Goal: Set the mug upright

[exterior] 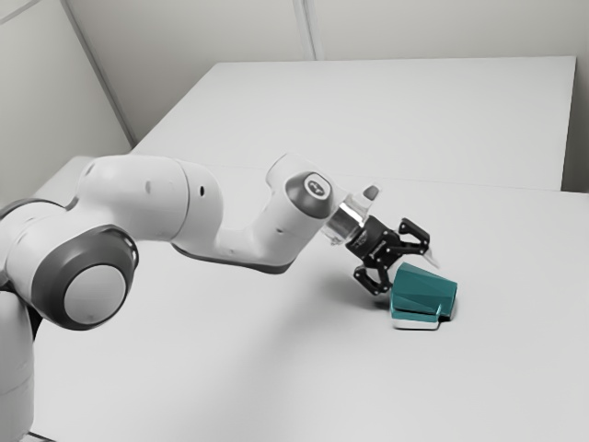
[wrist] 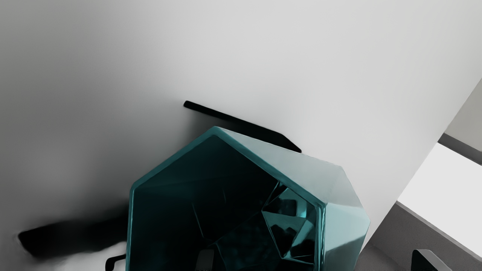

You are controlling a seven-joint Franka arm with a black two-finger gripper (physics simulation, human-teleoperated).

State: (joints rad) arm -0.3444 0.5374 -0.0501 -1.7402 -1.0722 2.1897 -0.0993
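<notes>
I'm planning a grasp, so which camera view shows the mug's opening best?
The wrist view: it looks into the opening, past the angular rim, though the picture's edge cuts it off. The exterior view shows the mug lying on its side, outer wall toward the camera.

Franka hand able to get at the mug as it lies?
Probably yes: the hand is open right at the mug, whose mouth faces it, with nothing else between them.

The mug (exterior: 425,293) gapes toward the claw (exterior: 405,269), leaving a way in, one wall (wrist: 344,222) standing between parted fingers (wrist: 429,261).
</notes>
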